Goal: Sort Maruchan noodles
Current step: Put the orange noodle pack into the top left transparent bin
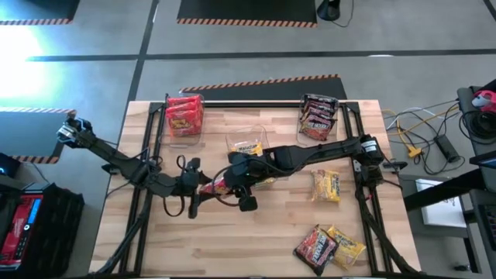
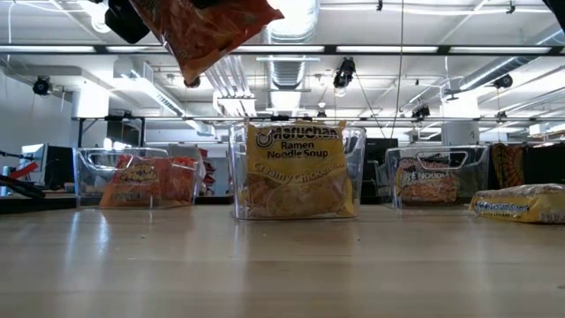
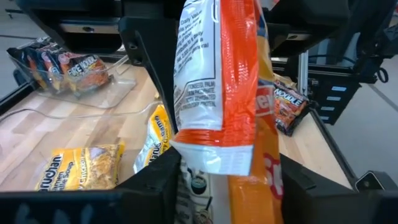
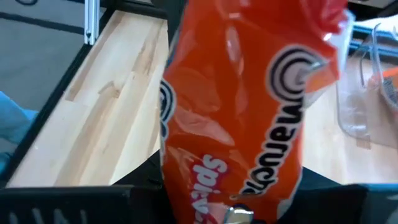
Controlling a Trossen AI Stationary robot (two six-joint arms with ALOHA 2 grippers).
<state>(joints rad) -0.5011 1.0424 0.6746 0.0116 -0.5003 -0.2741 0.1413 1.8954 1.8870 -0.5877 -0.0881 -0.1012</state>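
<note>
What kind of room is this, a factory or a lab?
Probably a robotics lab in an open industrial hall: exposed ceiling ducts, hazard-striped floor mats, and a wooden workbench between two robot arms.

Readable print on the noodle packets

The yellow packet (image 2: 296, 172) standing in the middle clear bin (image 2: 353, 146) reads "Maruchan Ramen Noodle Soup", with "Creamy Chicken" fainter below it. The orange-red packet (image 4: 249, 118) held up in the air shows "Maruchan" running along its face beside the swirl logo; its white back panel (image 3: 202, 74) carries small print too fine to read. A yellow packet lying on the table (image 3: 81, 168) shows part of "Maruchan".
</note>
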